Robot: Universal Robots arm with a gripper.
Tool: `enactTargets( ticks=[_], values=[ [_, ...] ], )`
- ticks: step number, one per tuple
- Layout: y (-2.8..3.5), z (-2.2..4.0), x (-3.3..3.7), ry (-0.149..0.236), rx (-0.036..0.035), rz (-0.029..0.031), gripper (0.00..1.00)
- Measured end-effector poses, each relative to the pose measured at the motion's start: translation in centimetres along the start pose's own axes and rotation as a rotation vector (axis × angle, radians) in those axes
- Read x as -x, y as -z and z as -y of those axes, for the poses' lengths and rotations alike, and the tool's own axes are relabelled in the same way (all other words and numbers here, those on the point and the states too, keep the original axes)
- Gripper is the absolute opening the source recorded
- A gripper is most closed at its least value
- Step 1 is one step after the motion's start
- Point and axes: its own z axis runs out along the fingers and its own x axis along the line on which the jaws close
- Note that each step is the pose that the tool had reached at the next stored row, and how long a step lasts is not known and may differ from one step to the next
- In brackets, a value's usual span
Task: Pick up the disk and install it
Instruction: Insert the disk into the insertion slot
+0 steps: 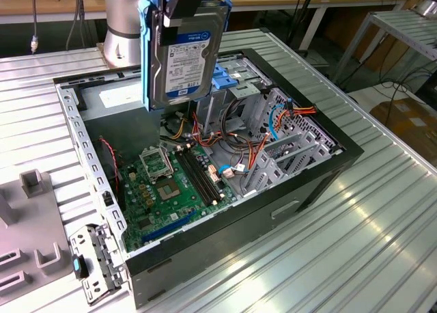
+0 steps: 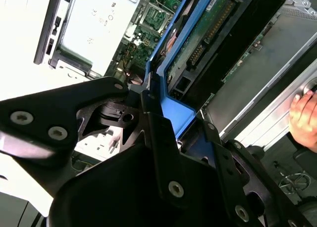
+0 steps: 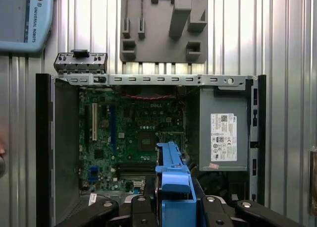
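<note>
The disk (image 1: 183, 61) hangs upright above the open computer case (image 1: 321, 173), over its back part, with its white and blue label facing the camera and a blue rail frame along its edges. My gripper (image 1: 179, 11) is shut on the disk's upper end. In the first wrist view the blue rail (image 3: 173, 180) runs between my black fingers (image 3: 141, 209), with the motherboard (image 3: 131, 133) below it. In the second wrist view the disk's green circuit side (image 2: 213, 36) and blue frame (image 2: 166, 88) extend away from my gripper (image 2: 163, 120).
Inside the case are a blue-topped drive cage (image 1: 237, 80), bundles of cables (image 1: 235, 145) and a grey power supply (image 3: 223, 142). A grey fixture block (image 3: 163, 24) lies on the ribbed table beside the case. A person's hand (image 2: 304, 118) rests near the case edge.
</note>
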Motion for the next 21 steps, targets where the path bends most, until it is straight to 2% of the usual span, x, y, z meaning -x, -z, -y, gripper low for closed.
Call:
enactTargets(
  ticks=[21],
  values=[
    [0.0,0.12,-0.69,0.0,0.0,-0.0001,0.37]
  ],
)
